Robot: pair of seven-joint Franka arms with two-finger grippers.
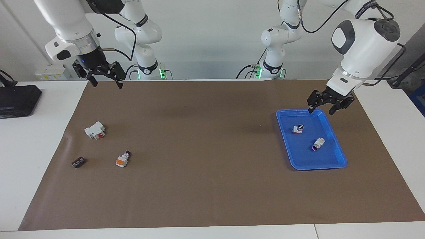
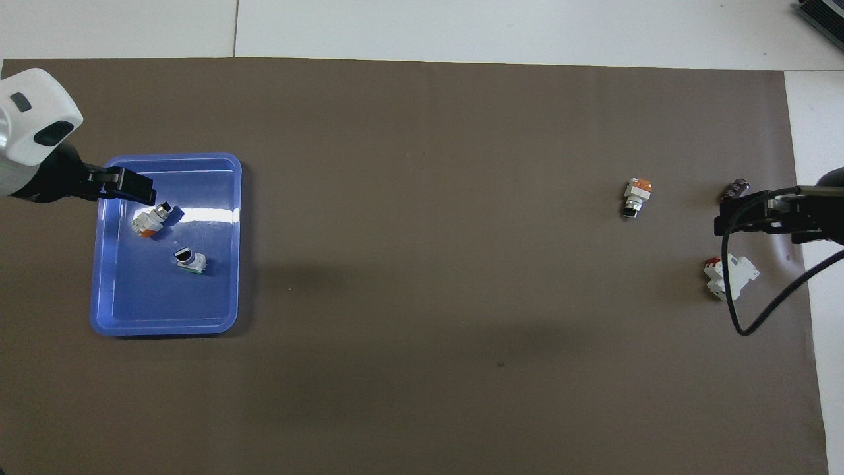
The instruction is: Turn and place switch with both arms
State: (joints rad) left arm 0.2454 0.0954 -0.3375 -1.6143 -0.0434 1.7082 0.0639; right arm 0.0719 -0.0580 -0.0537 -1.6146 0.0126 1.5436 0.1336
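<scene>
While both grippers' jaws hang open and empty, the switch (image 1: 298, 129) shares the blue tray (image 1: 335, 164) with an orange-ended switch (image 1: 318, 144)

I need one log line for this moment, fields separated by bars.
switch: in blue tray | left gripper: open, empty, over tray | right gripper: open, empty, waits over mat

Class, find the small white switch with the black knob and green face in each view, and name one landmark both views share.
Facing view: the switch lies in the blue tray, toward its robot end.
Overhead view: the switch lies mid-tray.
Shared landmark: the blue tray.
</scene>
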